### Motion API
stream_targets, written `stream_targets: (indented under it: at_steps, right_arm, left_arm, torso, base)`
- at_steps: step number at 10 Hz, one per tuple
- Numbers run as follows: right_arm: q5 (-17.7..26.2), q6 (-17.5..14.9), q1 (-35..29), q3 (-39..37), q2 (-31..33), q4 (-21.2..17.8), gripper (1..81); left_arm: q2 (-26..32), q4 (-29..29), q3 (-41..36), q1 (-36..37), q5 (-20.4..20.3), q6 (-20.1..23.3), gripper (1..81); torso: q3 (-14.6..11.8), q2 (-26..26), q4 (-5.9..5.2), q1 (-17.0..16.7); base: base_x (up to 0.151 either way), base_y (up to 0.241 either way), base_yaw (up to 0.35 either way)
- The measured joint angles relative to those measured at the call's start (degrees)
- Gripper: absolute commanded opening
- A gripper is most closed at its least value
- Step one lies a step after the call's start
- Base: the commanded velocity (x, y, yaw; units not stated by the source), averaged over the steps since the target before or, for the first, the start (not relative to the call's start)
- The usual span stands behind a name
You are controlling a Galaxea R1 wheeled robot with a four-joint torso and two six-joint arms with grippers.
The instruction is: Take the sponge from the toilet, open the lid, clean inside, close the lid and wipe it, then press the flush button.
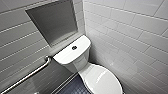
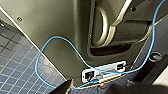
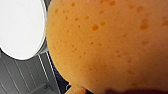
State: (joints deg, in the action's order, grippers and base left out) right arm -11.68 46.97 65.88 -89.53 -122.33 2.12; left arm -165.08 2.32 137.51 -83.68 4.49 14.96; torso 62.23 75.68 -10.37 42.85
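One sponge (image 3: 107, 47), orange and pitted, sits right up against your right wrist camera, clear of any surface. I read the right tool as pinching it, though the grip itself is hidden. Can't call the sponge's long axis because its edges are cropped.

Just beside it in that view is the white rim of the lid (image 3: 20, 27). It's close, but I can't tell if they touch.

Head view has the toilet (image 1: 82, 65) with the lid down. Its long axis runs from the tank (image 1: 66, 55) toward the picture's lower right. Flush button (image 1: 74, 47) sits mid tank top.

My read is that the lid lies alongside and beyond the sponge, and your right arm is the nearer one.

Left tool: can't tell its state. Its wrist view gives robot body, a blue cable (image 2: 40, 60) and dark tiled floor (image 2: 15, 70).

Around the toilet there's a grab bar (image 1: 27, 76) on the left wall and a recessed niche (image 1: 53, 21) above the tank. The white tile wall (image 1: 130, 37) is tight on the other side, so likely little swing room there.
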Motion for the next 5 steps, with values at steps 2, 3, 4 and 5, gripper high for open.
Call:
stream_targets:
  at_steps: [2,3,4,5]
  right_arm:
    - [8.96,-0.94,-5.66,2.40,0.06,2.06,1.0]
    - [12.56,-1.30,-10.51,2.90,0.06,2.83,1.0]
    - [16.45,-1.46,-15.17,3.29,-0.13,3.39,1.0]
    - [20.71,-1.52,-19.16,3.56,-0.82,3.99,1.0]
  left_arm:
    - [-0.02,0.00,-0.18,0.00,0.00,0.00,81.1]
    - [0.00,0.00,-0.18,0.00,-0.05,0.00,81.1]
    - [-0.02,0.00,-0.18,0.00,-0.05,0.00,81.1]
    - [-0.02,0.00,-0.18,0.05,-0.05,0.00,81.1]
  torso:
    - [0.00,0.00,0.00,0.00]
    - [0.00,0.00,0.00,0.00]
    - [0.00,0.00,0.00,0.00]
    - [0.00,0.00,0.00,0.00]
  base:
    - [0.000,0.000,0.000]
    - [0.000,0.000,0.000]
    - [0.000,0.000,0.000]
    - [0.000,0.000,0.000]
